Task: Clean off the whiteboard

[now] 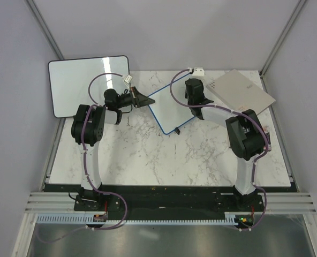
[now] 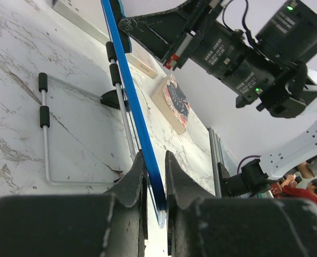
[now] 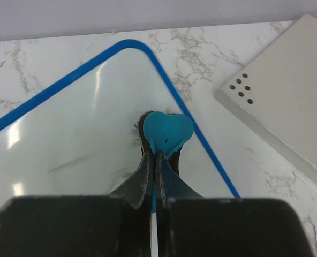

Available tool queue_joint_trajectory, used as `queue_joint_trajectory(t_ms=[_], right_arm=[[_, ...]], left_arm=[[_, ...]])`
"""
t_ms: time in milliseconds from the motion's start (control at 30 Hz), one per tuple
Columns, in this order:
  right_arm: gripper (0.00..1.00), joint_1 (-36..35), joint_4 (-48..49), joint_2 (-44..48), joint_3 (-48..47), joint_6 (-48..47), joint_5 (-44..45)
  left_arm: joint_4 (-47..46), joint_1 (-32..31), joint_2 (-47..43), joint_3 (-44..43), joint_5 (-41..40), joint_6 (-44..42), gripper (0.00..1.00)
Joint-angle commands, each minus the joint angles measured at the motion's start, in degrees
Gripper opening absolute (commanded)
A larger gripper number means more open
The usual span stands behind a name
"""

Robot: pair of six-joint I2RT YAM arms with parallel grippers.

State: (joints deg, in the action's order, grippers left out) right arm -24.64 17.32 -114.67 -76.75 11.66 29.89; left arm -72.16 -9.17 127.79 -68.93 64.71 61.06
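Marble-topped bench (image 1: 148, 155) carries the blue-framed whiteboard (image 1: 174, 112) at its middle rear, between the left gripper (image 1: 143, 99) at its left edge and the right gripper (image 1: 193, 104) over its face. From the left wrist, the fingers (image 2: 131, 184) are clenched on the board's blue rim. From the right wrist, the fingers (image 3: 140, 174) grip a teal heart-shaped eraser (image 3: 166, 131) pressed on the board's white face near its right rim, a grey perforated panel (image 3: 287, 101) beside it.

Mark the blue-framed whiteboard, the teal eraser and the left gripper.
blue-framed whiteboard (image 3: 78, 134): right wrist view, its white surface.
teal eraser (image 3: 166, 131): right wrist view, middle of the pad.
left gripper (image 2: 154, 179): left wrist view, midway between fingertips, clamping the board's edge.
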Motion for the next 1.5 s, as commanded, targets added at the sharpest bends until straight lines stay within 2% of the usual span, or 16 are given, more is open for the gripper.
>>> queue_joint_trajectory(t_ms=[0, 33, 100, 267, 433, 600, 900, 1100, 1233, 1467], right_arm=[[0.00, -8.66, -1.59, -1.08, 0.82, -1.02, -19.07], [0.00, -9.10, -1.50, -1.34, 0.64, -1.11, -23.43], [0.00, -10.15, -1.59, -2.30, -0.41, -1.38, -25.23], [0.00, -9.29, -2.90, -3.89, -2.61, -0.33, -17.78], [0.00, -3.75, -4.66, -5.74, -3.93, 2.31, -12.06], [0.00, 2.04, -7.74, -7.23, -6.13, 4.24, -9.94], [0.00, 4.96, -10.73, -8.81, -6.22, 6.36, -4.40], [0.00, 4.52, -10.47, -8.64, -4.90, 6.71, -10.55], [0.00, 3.90, -8.98, -6.88, -0.52, 6.62, -16.96], [0.00, 0.31, -7.22, -3.63, 6.87, 6.62, -23.29]], left_arm=[[-23.11, -3.58, -2.37, -0.24, 13.69, 2.31, 0.02], [-23.11, -3.58, -2.45, -0.24, 13.69, 2.31, 0.02], [-23.11, -3.66, -2.45, -0.16, 13.78, 2.31, 0.02], [-23.11, -3.75, -2.63, -0.16, 13.87, 2.14, 0.02], [-23.11, -3.66, -2.63, -0.24, 13.78, 2.22, 0.02], [-23.11, -3.66, -2.54, -0.33, 13.95, 2.14, 0.02], [-23.11, -3.66, -2.89, -0.33, 14.39, 2.14, 0.02], [-23.11, -3.75, -2.98, -0.42, 14.31, 2.14, 0.02], [-23.11, -3.66, -2.98, -0.24, 14.39, 2.05, 0.02], [-23.11, -3.66, -2.81, -0.16, 14.48, 1.96, 0.02]])
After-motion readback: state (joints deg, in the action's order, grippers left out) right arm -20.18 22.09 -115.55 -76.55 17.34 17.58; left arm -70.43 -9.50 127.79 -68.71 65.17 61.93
